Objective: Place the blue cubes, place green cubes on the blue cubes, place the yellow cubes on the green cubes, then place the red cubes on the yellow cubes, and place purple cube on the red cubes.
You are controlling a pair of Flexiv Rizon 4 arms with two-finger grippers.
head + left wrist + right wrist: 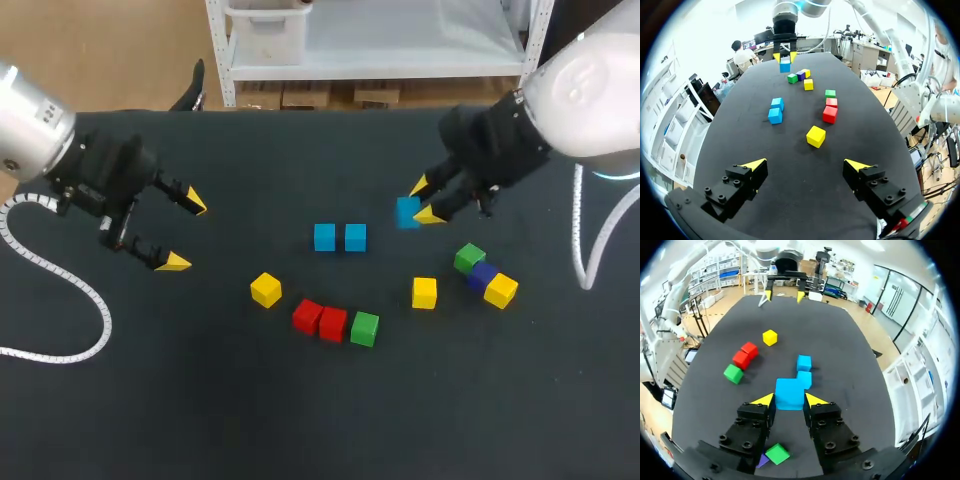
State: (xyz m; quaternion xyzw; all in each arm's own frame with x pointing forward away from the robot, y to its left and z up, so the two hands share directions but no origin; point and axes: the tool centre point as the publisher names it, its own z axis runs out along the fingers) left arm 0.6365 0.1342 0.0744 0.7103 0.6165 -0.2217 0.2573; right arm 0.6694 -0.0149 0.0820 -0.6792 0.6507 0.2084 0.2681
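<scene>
My right gripper (427, 200) (789, 400) is shut on a blue cube (407, 211) (790, 393) held a little above the table, right of two blue cubes (339, 237) (803, 370) that sit side by side. My left gripper (184, 232) (807, 164) is open over the left side of the table, holding nothing. A yellow cube (265, 289) (816, 136) lies ahead of it. Two red cubes (320, 319) and a green cube (364, 328) form a row at the front. A second yellow cube (424, 292) lies right of them.
A green cube (469, 258), a purple cube (483, 274) and a yellow cube (501, 290) sit touching in a diagonal line at the right, under my right arm. The black table (200, 400) has open room at the front and left.
</scene>
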